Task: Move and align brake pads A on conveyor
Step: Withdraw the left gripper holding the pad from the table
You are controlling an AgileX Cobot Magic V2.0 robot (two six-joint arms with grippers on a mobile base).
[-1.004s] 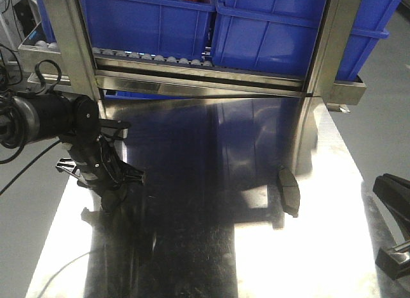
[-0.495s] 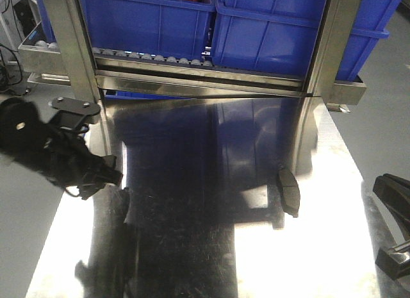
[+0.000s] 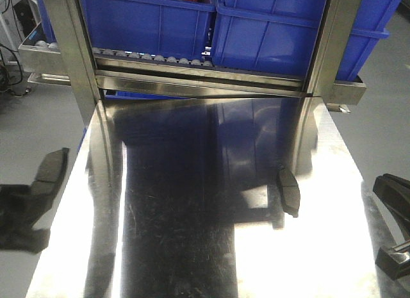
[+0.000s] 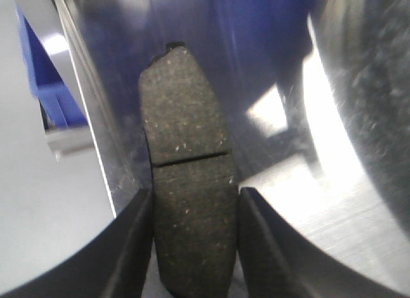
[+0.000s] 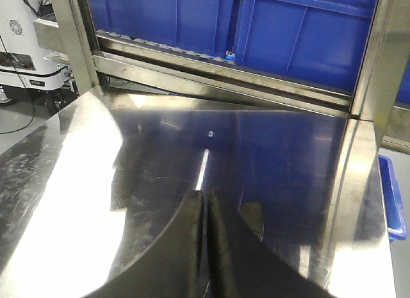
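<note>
Left gripper (image 4: pixel 195 200) is holding one brake pad (image 4: pixel 189 182), its jaws pressing on the pad's two long edges below the groove, with the grooved face turned to the wrist camera. In the front view this gripper and its pad are hanging beyond the left edge of the steel table (image 3: pixel 192 247), clear of its surface. A second brake pad (image 3: pixel 289 191) is sitting near the table's right edge, just beside the foot of the right post (image 3: pixel 320 61); whether it is lying flat or leaning cannot be told. Right gripper (image 5: pixel 206 205) is hovering over the table's near right part, its fingers pressed together with nothing between them. Blue bins (image 3: pixel 147 22) are standing on the rack along the far edge. A row of rollers is showing beneath the bins in the front view.

The step in hand appears to be lifting the held pad clear of the table, to be set on the conveyor. Doing it well likely calls for a firm, centred grip so the pad is not pivoting about the fingertips, a level approach, the pad's length squared to the belt's edges, and release only once the pad is resting flat
</note>
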